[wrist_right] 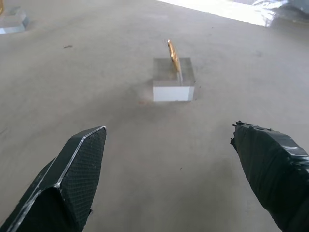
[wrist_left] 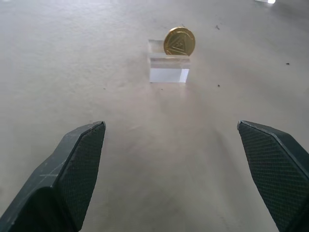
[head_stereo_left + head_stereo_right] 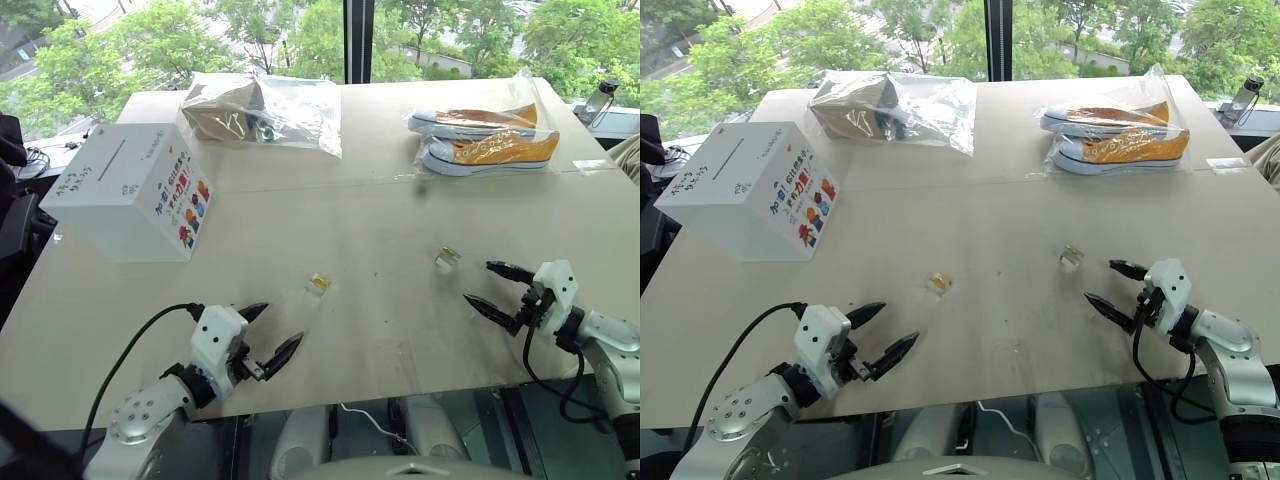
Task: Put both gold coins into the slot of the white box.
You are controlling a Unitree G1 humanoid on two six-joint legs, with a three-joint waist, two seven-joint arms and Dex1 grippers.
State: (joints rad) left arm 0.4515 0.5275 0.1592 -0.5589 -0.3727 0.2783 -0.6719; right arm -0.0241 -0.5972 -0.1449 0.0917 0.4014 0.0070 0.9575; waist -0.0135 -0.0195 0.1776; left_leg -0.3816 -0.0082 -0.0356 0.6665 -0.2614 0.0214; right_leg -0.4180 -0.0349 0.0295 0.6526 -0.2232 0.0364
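Standing upright in small clear plastic block holders, your two shiny gold-yellow disc coins wait on the pale beige desk [image 3: 350, 330]. One coin [image 2: 179, 41] sits in its holder [image 2: 168, 68] straight ahead of your left pincer [image 3: 268, 337], near but not touching. The other coin [image 1: 173, 57], seen edge-on, sits in its holder [image 1: 173, 79] ahead of your right pincer [image 3: 490, 288], likewise apart from it. Both pincers hover low over the desk with their black fingers spread wide and nothing between them. The two holders lie well apart from each other, near the desk's middle.

At the far left of the desk you have the white cardboard box [image 3: 125, 190], with colourful cartoon pictures and red text on its side and the thin dark slot [image 3: 109, 160] cut in its top face. Along the far edge lie a clear plastic bag [image 3: 262, 110] with brownish contents and another clear bag holding orange-and-white sneakers [image 3: 487, 137].
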